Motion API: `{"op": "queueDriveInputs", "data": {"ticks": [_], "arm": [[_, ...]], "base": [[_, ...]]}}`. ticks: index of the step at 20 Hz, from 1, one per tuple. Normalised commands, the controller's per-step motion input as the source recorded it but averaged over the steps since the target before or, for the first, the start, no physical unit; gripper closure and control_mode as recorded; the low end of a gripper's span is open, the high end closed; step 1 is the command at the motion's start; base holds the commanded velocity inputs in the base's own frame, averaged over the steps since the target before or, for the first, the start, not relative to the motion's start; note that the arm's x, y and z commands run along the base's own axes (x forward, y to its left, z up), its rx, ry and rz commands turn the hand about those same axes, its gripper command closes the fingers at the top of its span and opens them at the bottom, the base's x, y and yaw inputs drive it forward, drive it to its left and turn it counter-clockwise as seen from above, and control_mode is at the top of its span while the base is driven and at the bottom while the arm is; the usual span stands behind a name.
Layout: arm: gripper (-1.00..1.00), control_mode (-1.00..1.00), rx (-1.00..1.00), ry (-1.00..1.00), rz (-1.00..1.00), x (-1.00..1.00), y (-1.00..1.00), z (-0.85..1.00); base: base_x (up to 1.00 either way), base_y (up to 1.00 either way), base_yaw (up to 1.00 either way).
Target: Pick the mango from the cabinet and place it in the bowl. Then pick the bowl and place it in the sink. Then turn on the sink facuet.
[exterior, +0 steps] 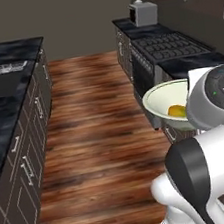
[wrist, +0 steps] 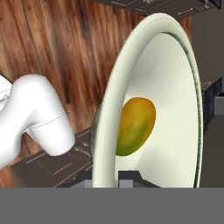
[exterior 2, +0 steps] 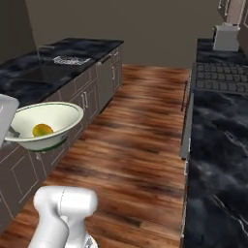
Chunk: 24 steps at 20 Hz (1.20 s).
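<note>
My two-finger gripper (wrist: 117,180) holds the round cream-white bowl (exterior: 164,102) aloft over the brown wood-plank floor (exterior: 97,136), its dark fingertips (wrist: 129,177) closed against the rim at the 6 o'clock edge of the hand view, one on each side of the wall. The small oval yellow-orange mango (wrist: 134,126), greenish along its lower flank, lies inside the bowl against the inner wall; in the hand view it sits just above my fingertips, at the centre of the frame. In the left base view the bowl hangs at 3 o'clock, partly hidden behind my white arm, with the mango (exterior: 176,110) showing as a yellow patch at its near side. In the right base view the bowl (exterior 2: 53,118) rides at 9 o'clock, tilted slightly, the mango (exterior 2: 42,129) low in its basin. The deep matte black sink (exterior 2: 41,73) is set into the dark marbled counter (exterior 2: 92,46) at 10 o'clock in that view, well apart from the bowl, with a ribbed metal drain rack (exterior 2: 71,60) just beyond it. In the left base view the same sink (exterior: 1,85) lies at 9 o'clock and the rack (exterior: 3,68) behind it. A dark stovetop (exterior: 168,45) and a small grey microwave (exterior: 143,12) stand along the opposite counter at 1 o'clock.
</note>
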Motion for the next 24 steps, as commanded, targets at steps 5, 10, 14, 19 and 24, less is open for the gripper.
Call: {"op": "queueDriveInputs", "data": {"ticks": [5, 10, 14, 19, 24], "arm": [[1.00, 1.00, 0.00, 0.00, 0.00, 0.00, 0.00, 0.00], [1.00, 1.00, 0.00, 0.00, 0.00, 0.00, 0.00, 0.00], [1.00, 1.00, 0.00, 0.00, 0.00, 0.00, 0.00, 0.00], [1.00, 1.00, 0.00, 0.00, 0.00, 0.00, 0.00, 0.00], [1.00, 1.00, 0.00, 0.00, 0.00, 0.00, 0.00, 0.00]], "base": [[1.00, 0.53, -0.15], [1.00, 0.52, -0.16], [1.00, 0.41, -0.16], [1.00, 0.33, -0.14], [1.00, 0.29, -0.13]]}}
